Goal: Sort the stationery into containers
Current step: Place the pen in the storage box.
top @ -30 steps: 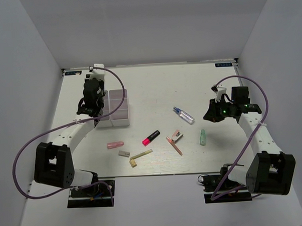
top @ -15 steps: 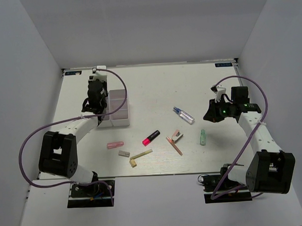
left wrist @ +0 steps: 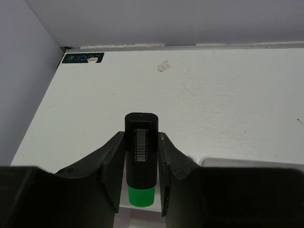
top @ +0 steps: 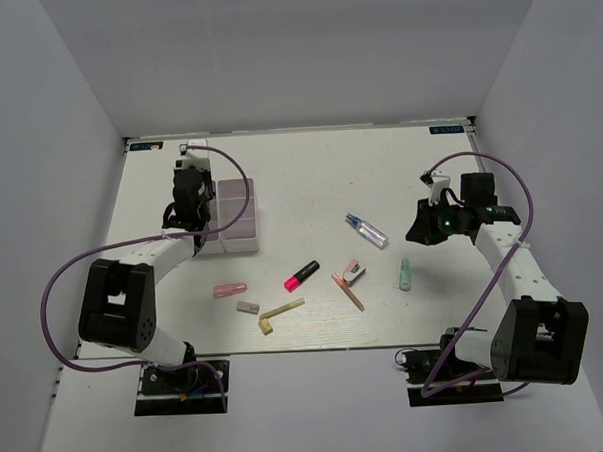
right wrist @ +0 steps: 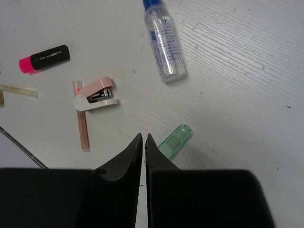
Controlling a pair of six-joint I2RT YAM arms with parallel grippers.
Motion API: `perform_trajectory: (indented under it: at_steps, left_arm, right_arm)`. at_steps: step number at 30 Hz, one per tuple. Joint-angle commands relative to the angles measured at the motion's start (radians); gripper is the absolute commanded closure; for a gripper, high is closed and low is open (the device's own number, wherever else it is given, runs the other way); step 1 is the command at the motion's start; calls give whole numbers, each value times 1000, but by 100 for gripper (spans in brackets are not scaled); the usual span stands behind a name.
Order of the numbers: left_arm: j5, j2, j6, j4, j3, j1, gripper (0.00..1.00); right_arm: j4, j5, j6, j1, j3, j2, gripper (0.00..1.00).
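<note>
On the pale worktop (top: 309, 176), the white six-compartment organizer box (top: 236, 217) sits far left, with the green black-capped highlighter (left wrist: 141, 194) in the left gripper (left wrist: 140, 135) at its left side. The clear blue-capped tube (top: 367, 229) lies right of centre, and the pale green tube (top: 405, 274) is nearer, to its right.

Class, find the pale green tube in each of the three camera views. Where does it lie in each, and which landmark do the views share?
Top external: the pale green tube lies right of centre, below and right of the clear blue-capped tube.
Left wrist: not in it.
Right wrist: the tube lies low, near the centre.
Shared landmark: the clear blue-capped tube, seen in the top external and right wrist views.
</note>
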Motion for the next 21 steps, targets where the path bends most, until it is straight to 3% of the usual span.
perform_trajectory:
  at_steps: [1, 7, 9, 10, 11, 12, 15, 18, 20, 21]
  left_arm:
    - [17, -1, -22, 50, -26, 6, 100]
    - [18, 4, -41, 54, -37, 9, 100]
    - [17, -7, -53, 34, -38, 9, 94]
    - [18, -14, -56, 14, -38, 9, 84]
    - [23, -17, -54, 6, -41, 9, 54]
    - [25, -28, -59, 0, -46, 7, 39]
    - [23, -76, -58, -28, -46, 9, 11]
    - [29, -128, -62, -66, -32, 9, 9]
    - [37, -154, -79, -136, -9, 7, 15]
    - [57, -195, -91, -158, 11, 6, 40]
  right_arm:
    - [-11, -19, -21, -4, 26, 2, 92]
    - [-14, -24, -23, -5, 26, -1, 92]
    - [-12, -22, -25, -5, 26, -5, 87]
    - [-14, -28, -25, -4, 27, -2, 72]
    - [-18, -30, -31, -7, 26, -4, 64]
    - [-18, -36, -29, -5, 27, -2, 59]
    - [-24, -40, -32, -5, 32, -7, 54]
    - [-29, -48, -32, -4, 30, -10, 54]
    - [-27, -51, -31, -4, 35, -16, 56]
    - [-27, -51, -29, -4, 32, -19, 61]
